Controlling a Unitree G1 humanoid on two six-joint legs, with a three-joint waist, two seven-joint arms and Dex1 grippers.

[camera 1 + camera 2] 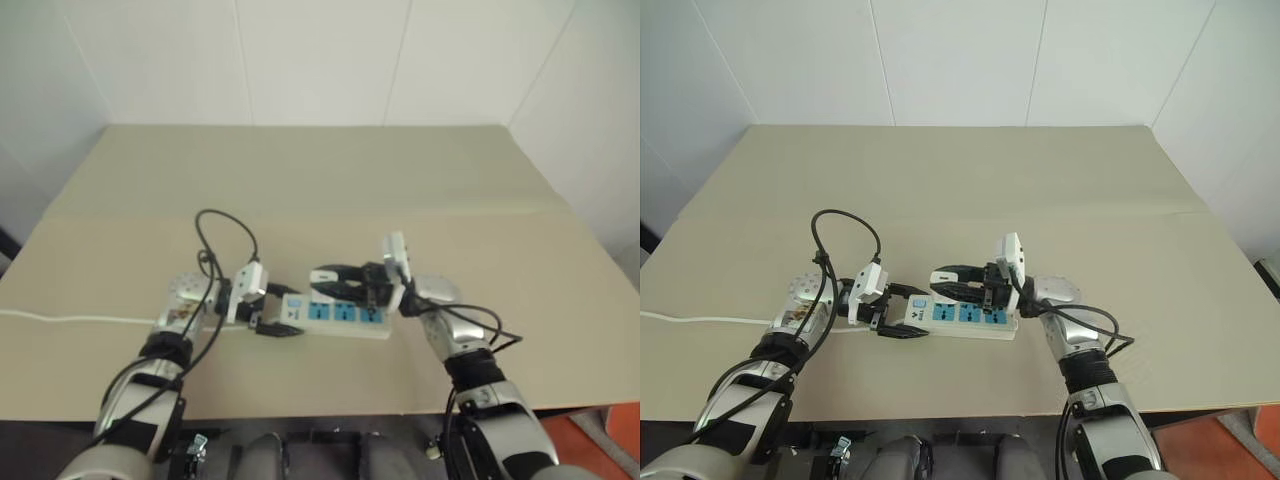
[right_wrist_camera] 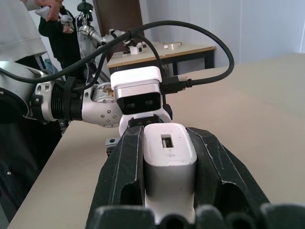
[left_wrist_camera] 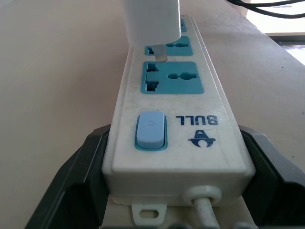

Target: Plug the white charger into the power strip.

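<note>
The power strip [image 1: 345,315] lies on the tan table, its switch end between the two fingers of my left gripper [image 1: 275,312], which is shut on it from both sides. In the left wrist view the strip [image 3: 176,124] runs away from the gripper with its blue switch nearest. The white charger [image 3: 152,21] stands upright over the second blue socket, a metal prong at the socket's slot; how deep it sits I cannot tell. My right gripper [image 1: 325,282] hovers over the strip, shut on the charger [image 2: 169,162].
The strip's thin white cord [image 1: 60,320] trails off to the table's left edge. A black cable [image 1: 225,225] loops up from my left wrist. A person [image 2: 19,28] stands beyond the table's left side, and another table [image 2: 162,50] stands further back.
</note>
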